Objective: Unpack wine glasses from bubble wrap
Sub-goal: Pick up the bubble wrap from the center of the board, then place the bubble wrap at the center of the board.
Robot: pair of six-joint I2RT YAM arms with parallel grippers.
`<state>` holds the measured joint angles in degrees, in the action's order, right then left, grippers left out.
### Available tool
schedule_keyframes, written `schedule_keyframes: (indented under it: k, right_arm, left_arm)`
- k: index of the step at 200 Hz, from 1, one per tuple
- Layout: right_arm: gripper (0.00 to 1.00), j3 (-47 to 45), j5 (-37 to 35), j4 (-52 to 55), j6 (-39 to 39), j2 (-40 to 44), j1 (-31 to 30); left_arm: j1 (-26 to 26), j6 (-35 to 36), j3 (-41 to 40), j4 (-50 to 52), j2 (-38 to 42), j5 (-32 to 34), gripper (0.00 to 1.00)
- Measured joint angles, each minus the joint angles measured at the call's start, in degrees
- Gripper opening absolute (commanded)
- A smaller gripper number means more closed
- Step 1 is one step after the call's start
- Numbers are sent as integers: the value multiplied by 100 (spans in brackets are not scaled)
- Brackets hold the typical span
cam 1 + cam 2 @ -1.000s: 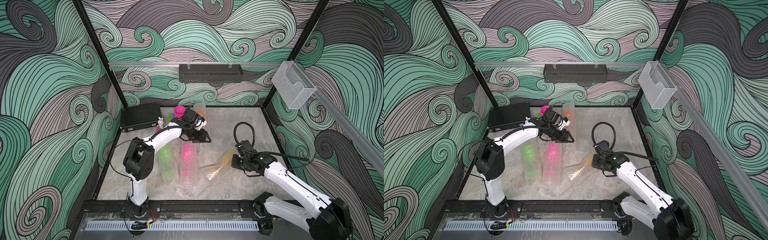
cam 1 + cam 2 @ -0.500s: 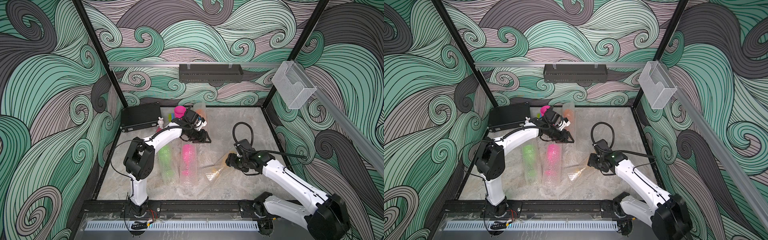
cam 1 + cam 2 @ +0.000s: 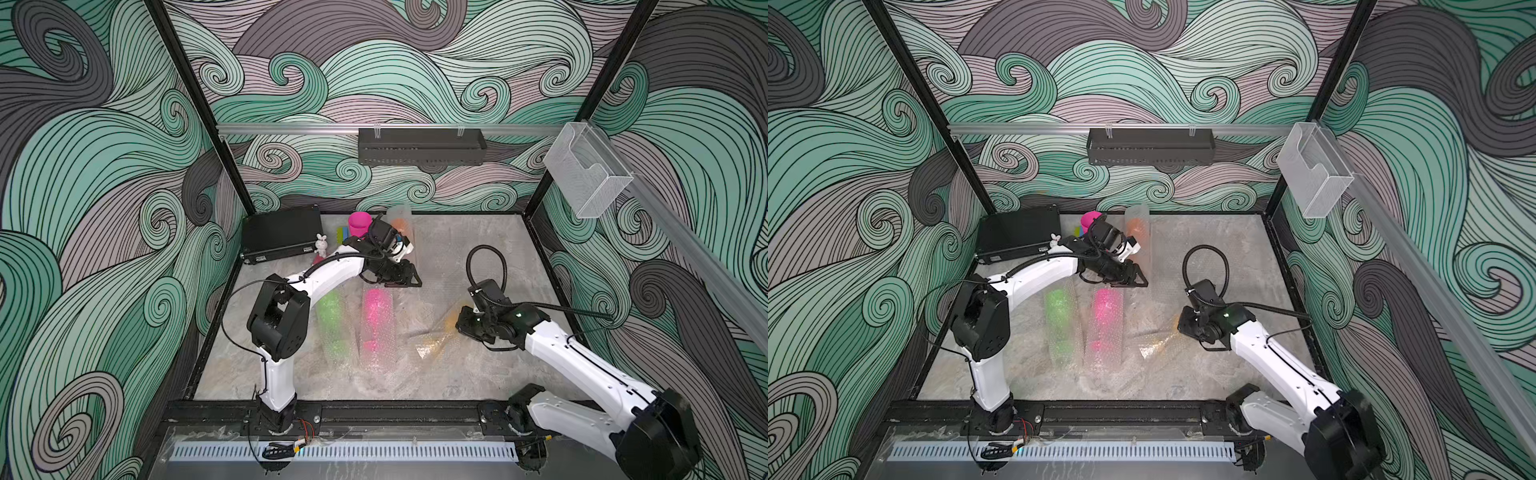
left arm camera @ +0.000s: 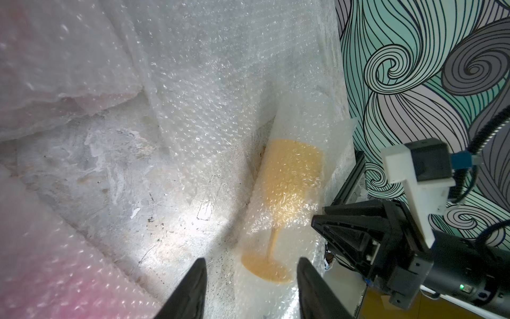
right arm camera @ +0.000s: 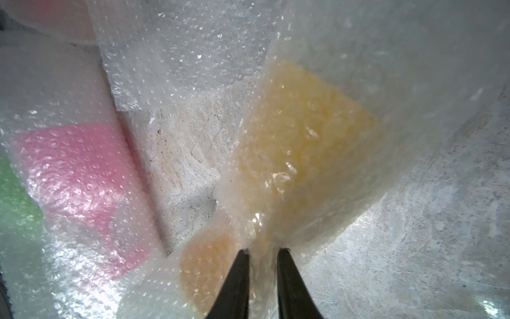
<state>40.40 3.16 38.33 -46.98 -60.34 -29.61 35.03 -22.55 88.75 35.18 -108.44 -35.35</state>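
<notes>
Right jaws pinch shut on the bubble wrap (image 5: 259,237) at the stem of the yellow goblet (image 5: 298,143), mid-worktop (image 3: 490,374) toward the right edge. Left jaws stand open and empty nearer the back edge. 2 wrapped goblets, a green goblet (image 3: 330,316) and a wrapped pink goblet (image 3: 376,316), lie side by side toward the left edge. 1 bare pink goblet (image 3: 360,222) stands at the back edge.

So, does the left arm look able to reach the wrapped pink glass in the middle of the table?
Probably yes. The left gripper hovers open beyond the far end of the wrapped pink glass, and nothing stands between them. The wrapped green glass lies close beside it, so room is tight.
</notes>
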Motion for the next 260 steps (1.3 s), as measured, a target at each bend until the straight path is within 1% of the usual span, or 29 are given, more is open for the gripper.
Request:
schedule_keyframes:
  k: [37, 73, 94, 109, 129, 154, 189, 221, 237, 247, 260]
  right_arm:
    - [0, -192, -39, -37, 203, 496, 0]
    - [0, -186, -44, -96, 592, 798, 0]
    - [0, -164, -7, -151, 907, 828, 11]
    - [0, -72, 146, -195, 1215, 778, 63]
    - [0, 162, 444, -286, 1687, 579, 140]
    - [0, 544, 964, -437, 2293, 129, 269]
    - [0, 992, 1646, -487, 2796, -586, 544]
    - [0, 1263, 1873, -323, 3224, -1156, 601]
    - [2, 1342, 1906, -221, 3438, -1357, 601]
    - [4, 1381, 1921, -157, 3578, -1471, 601]
    - [11, 1432, 1919, -72, 3724, -1622, 605]
  left_arm:
    - [0, -2, 0, -2, -2, 0, 51]
    - [0, -4, 0, -7, -2, 0, 51]
    - [0, -7, 0, -9, -2, 0, 51]
    - [0, -11, 0, -11, 0, 0, 51]
    - [0, -17, 0, -13, -2, 0, 51]
    - [0, -24, 0, -15, 0, 0, 51]
    - [0, -26, -26, -17, 0, 0, 51]
    - [-2, -39, -188, -31, 2, 0, 51]
    - [-2, -52, -282, -33, 2, -2, 51]
    - [-2, -63, -326, -31, 2, 0, 51]
    - [-2, -66, -352, -33, 2, -2, 51]
